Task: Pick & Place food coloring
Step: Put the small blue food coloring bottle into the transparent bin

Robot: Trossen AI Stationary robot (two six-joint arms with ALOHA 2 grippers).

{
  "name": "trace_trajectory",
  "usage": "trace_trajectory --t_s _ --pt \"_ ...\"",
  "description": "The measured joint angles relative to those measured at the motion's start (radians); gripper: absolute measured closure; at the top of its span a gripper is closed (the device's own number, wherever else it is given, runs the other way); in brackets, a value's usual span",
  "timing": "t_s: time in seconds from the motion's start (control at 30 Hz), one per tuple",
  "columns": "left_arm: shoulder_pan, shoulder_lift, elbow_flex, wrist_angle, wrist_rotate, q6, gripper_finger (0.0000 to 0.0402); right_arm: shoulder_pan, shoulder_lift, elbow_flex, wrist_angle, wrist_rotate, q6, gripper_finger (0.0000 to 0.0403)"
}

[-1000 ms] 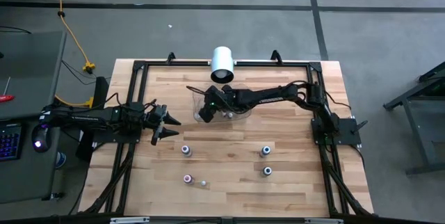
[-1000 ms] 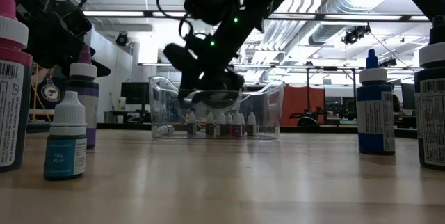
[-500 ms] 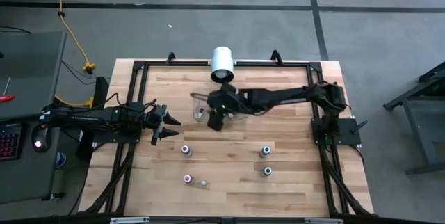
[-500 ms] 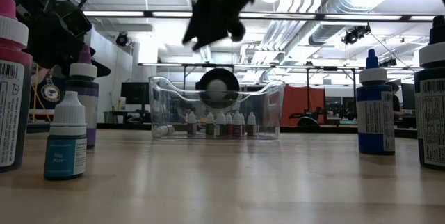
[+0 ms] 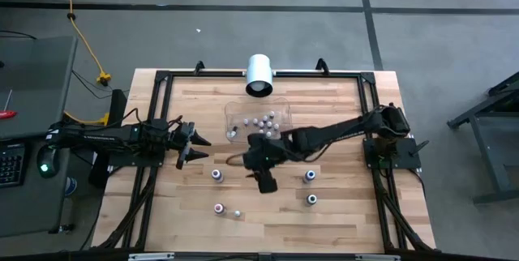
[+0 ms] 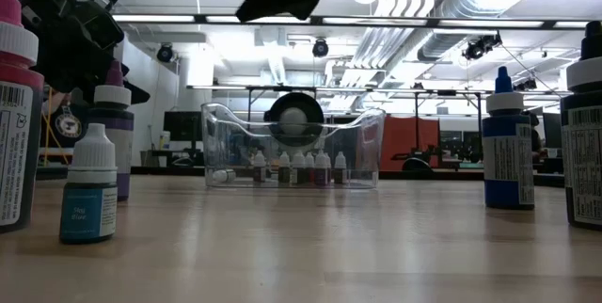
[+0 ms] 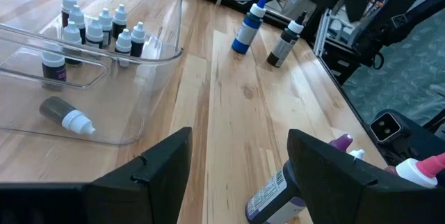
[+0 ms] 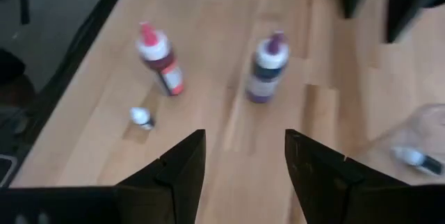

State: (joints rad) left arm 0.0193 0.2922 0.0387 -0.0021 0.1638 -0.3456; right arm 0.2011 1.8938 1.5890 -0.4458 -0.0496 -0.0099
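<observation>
A clear tray (image 5: 233,113) at the table's far middle holds several tiny food coloring bottles (image 5: 263,121); one lies on its side (image 7: 66,115). Larger bottles stand on the wood: purple (image 5: 216,174), pink (image 5: 218,207), blue (image 5: 309,177) and dark (image 5: 312,199). A tiny one (image 5: 238,212) stands beside the pink. My right gripper (image 5: 266,181) hangs open and empty above the table between the purple and blue bottles, near side of the tray. In its wrist view the fingers (image 8: 182,165) frame bare wood. My left gripper (image 5: 193,143) waits open at the table's left.
A large white cylinder (image 5: 259,74) sits on the frame at the table's far edge. A black rail frame (image 5: 162,79) runs around the tabletop. Bare wood lies between the tray and the standing bottles.
My right gripper has come up out of the tray and swung toward the table's near edge, rolling as it went. It now hangs high over the wood between the purple and blue bottles. The tray and its bottles have stayed put.
</observation>
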Motion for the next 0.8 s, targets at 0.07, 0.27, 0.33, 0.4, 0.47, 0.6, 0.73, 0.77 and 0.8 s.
trace_trajectory --t_s 0.07,0.27,0.33,0.4,0.47,0.6,0.73,0.77,0.8 --pt "0.0 0.0 0.0 0.0 0.0 0.0 0.0167 0.022 0.016 0.0 0.001 -0.002 0.009 0.0217" --pt "0.0 0.0 0.0 0.0 0.0 0.0 0.0167 0.085 0.106 0.0 0.052 0.002 0.091 0.0217" --pt "0.0 0.0 0.0 0.0 0.0 0.0 0.0167 0.107 0.144 0.0 0.094 0.008 0.107 0.0218" --pt "0.0 0.0 0.0 0.0 0.0 0.0 0.0167 0.129 0.182 0.0 0.158 0.01 0.124 0.0217" --pt "0.0 0.0 0.0 0.0 0.0 0.0 0.0167 0.151 0.21 0.0 0.211 0.013 0.149 0.0217" --pt "0.0 0.0 0.0 0.0 0.0 0.0 0.0167 0.185 0.244 0.0 0.253 0.052 0.195 0.0217" --pt "0.0 0.0 0.0 0.0 0.0 0.0 0.0167 0.205 0.262 0.0 0.285 0.089 0.224 0.0217" --pt "0.0 0.0 0.0 0.0 0.0 0.0 0.0167 0.208 0.268 0.0 0.299 0.092 0.235 0.0217" --pt "0.0 0.0 0.0 0.0 0.0 0.0 0.0167 0.211 0.272 0.0 0.302 0.097 0.245 0.0217"
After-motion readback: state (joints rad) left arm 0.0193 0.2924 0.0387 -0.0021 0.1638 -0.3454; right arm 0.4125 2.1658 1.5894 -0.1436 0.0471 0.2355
